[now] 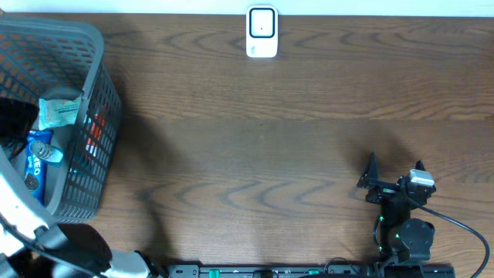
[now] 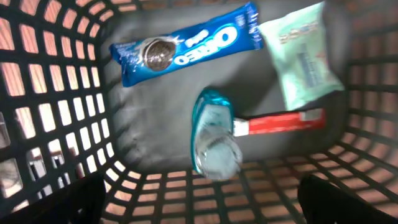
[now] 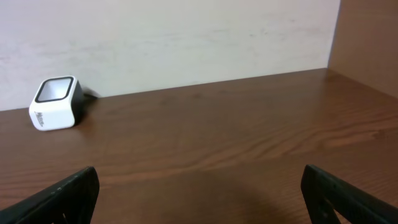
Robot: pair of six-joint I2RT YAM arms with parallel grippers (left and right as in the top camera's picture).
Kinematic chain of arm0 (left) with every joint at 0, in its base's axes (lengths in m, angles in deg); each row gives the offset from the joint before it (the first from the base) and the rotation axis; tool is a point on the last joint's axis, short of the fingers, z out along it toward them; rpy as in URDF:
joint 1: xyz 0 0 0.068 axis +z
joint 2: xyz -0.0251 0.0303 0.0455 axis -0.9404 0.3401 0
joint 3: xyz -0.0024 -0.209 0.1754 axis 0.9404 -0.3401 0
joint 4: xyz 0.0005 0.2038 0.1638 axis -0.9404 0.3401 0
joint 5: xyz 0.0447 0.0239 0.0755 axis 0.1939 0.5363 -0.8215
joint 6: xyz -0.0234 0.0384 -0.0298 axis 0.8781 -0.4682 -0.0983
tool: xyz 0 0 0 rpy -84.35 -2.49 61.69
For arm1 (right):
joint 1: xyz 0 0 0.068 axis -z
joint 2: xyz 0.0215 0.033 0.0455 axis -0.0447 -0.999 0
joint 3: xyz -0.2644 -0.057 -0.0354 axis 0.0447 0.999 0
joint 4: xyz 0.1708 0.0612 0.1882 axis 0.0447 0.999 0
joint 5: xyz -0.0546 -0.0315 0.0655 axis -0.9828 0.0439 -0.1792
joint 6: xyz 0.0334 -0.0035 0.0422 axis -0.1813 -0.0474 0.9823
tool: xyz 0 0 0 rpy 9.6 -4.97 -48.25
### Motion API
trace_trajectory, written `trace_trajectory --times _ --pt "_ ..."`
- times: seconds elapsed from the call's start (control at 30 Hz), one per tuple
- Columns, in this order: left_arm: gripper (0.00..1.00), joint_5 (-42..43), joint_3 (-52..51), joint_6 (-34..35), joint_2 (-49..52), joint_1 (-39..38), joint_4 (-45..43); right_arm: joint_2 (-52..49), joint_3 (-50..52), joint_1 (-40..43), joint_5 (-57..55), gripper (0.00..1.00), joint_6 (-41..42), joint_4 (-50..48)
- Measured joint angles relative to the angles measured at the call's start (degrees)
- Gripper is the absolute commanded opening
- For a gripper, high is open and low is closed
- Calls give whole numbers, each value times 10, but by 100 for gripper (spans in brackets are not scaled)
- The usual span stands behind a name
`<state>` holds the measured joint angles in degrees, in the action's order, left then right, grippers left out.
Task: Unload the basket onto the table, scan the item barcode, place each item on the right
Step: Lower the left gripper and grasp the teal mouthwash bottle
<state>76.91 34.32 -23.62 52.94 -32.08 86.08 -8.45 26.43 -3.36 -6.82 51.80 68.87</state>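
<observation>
A grey mesh basket [image 1: 99,85] stands at the table's left end. The left wrist view looks down into it at a blue Oreo pack [image 2: 186,43], a pale green pouch [image 2: 305,56], a teal and clear bottle and a red box [image 2: 283,121]. My left gripper [image 2: 205,199] hangs open above these items, touching none of them. The white barcode scanner [image 1: 262,31] stands at the table's far edge in the middle. My right gripper [image 1: 395,171] rests open and empty near the front right, facing the scanner [image 3: 55,102].
The basket's opening lies below the left gripper. A pale wall [image 3: 186,37] runs behind the table's far edge. The left arm's white link [image 1: 23,216] reaches over the basket's front corner.
</observation>
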Motion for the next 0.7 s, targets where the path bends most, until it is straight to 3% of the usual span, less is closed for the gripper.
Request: trace_trajectory --times 0.2,0.37,0.7 --pt "98 2 -7 0 60 4 5 0 0 0 0 99 0 0" --pt "80 9 -9 -2 91 4 13 0 0 0 0 99 0 0" --pt "80 14 -9 -9 104 4 19 0 0 0 0 99 0 0"
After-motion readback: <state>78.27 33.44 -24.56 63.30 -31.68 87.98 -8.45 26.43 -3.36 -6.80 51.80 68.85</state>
